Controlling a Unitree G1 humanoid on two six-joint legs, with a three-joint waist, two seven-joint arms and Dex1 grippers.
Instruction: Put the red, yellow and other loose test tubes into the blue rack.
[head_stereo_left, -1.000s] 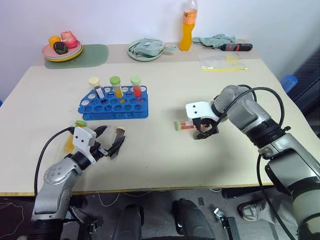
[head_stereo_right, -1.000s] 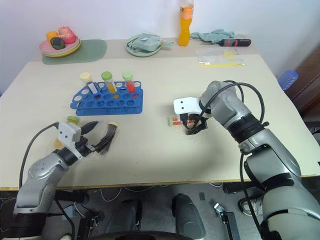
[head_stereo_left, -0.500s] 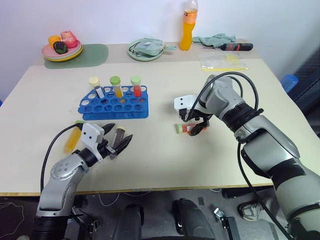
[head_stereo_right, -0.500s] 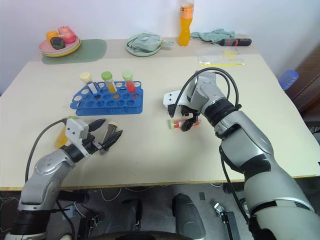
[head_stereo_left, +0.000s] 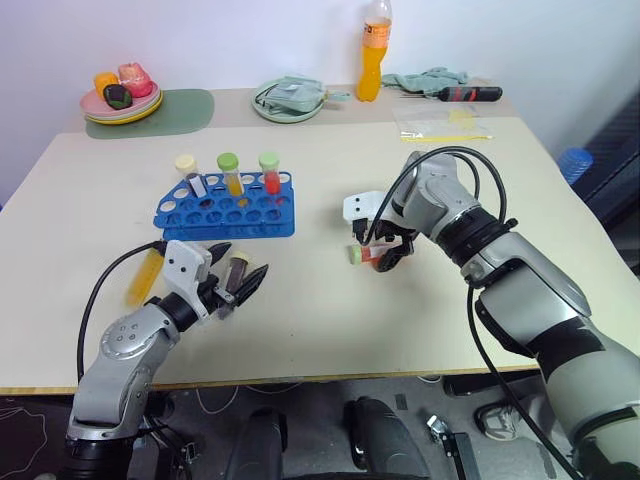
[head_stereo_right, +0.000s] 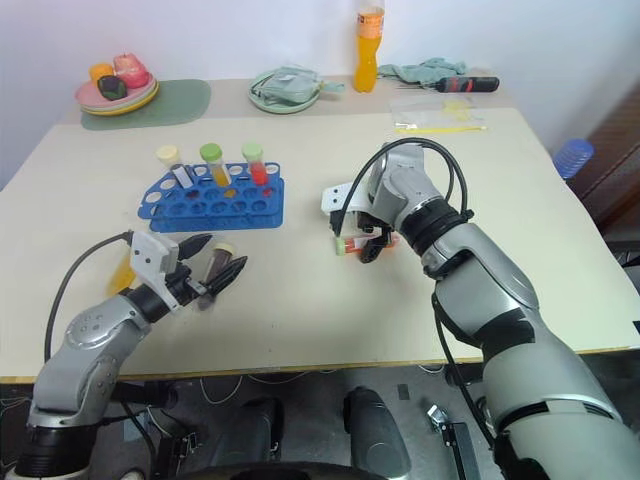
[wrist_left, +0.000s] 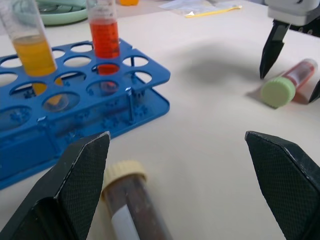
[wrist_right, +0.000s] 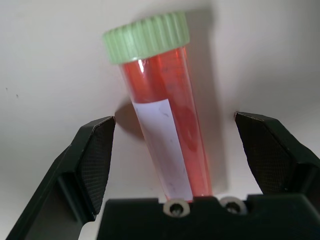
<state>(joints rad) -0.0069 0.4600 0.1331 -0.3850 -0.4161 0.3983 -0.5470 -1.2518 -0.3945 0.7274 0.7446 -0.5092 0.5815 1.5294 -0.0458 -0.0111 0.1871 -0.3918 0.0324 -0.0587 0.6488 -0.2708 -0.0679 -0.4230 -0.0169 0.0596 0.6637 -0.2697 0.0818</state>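
The right end effector (wrist_right: 172, 150) has swung in over the red tube (wrist_right: 165, 127) lying on the worktop (head_stereo_left: 320, 300) right of the blue rack (head_stereo_left: 225, 208) — jaws spread, straddling it, ungripped — a grasp looks next. The left end effector (head_stereo_left: 232, 282) hovers released.

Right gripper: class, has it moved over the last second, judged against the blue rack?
Yes. The right gripper has shifted toward the rack, and its open fingers now straddle the red tube lying on the table.
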